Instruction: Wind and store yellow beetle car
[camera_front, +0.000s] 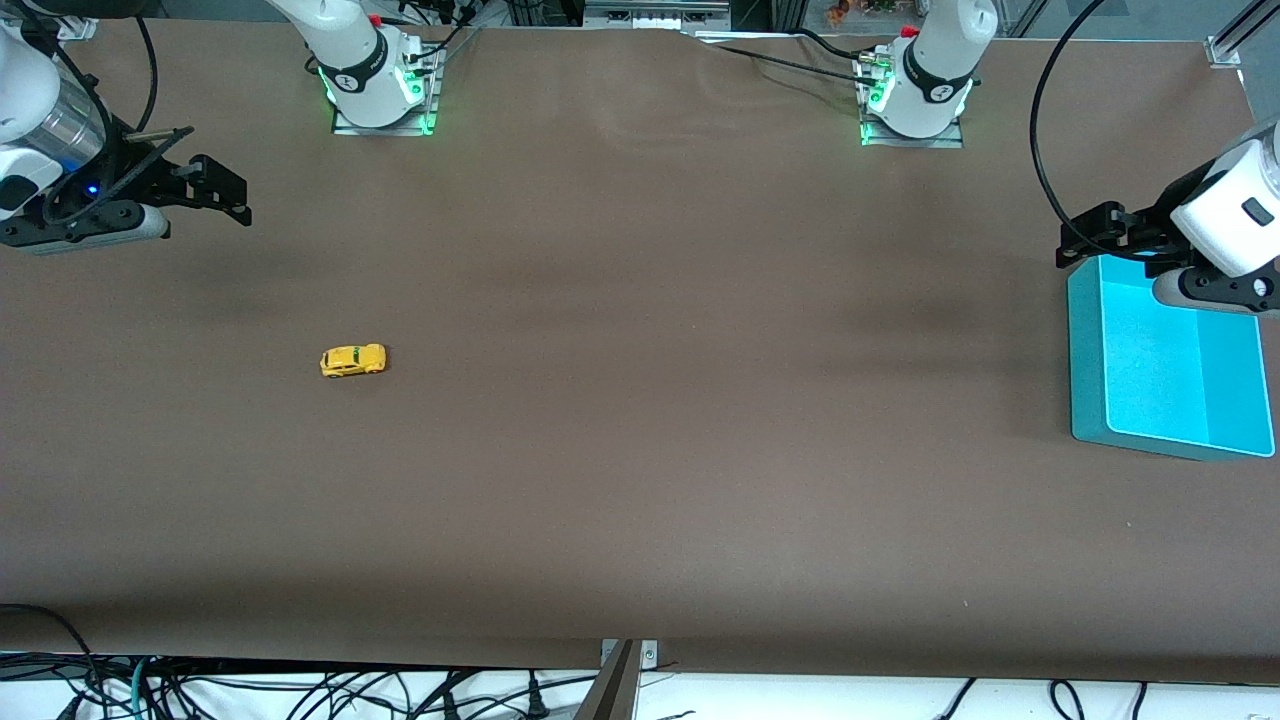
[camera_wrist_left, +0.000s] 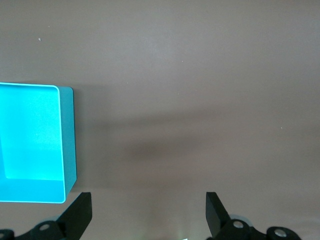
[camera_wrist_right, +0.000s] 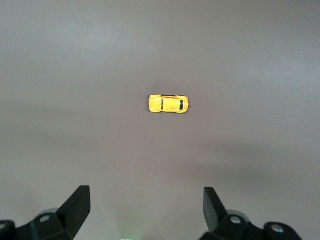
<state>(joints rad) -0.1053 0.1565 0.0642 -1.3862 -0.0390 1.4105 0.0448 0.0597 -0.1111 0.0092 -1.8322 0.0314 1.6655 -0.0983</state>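
The yellow beetle car (camera_front: 353, 360) rests on its wheels on the brown table, toward the right arm's end. It also shows in the right wrist view (camera_wrist_right: 168, 104), small and apart from the fingers. My right gripper (camera_front: 222, 190) is open and empty, up in the air at the right arm's end of the table, well away from the car. My left gripper (camera_front: 1095, 236) is open and empty, up over the edge of the turquoise bin (camera_front: 1085, 330). The bin also shows in the left wrist view (camera_wrist_left: 68, 145), and it holds nothing.
The brown table (camera_front: 640, 450) carries only the car and the bin. The two arm bases (camera_front: 380, 80) stand along the edge farthest from the front camera. Cables hang below the table's near edge.
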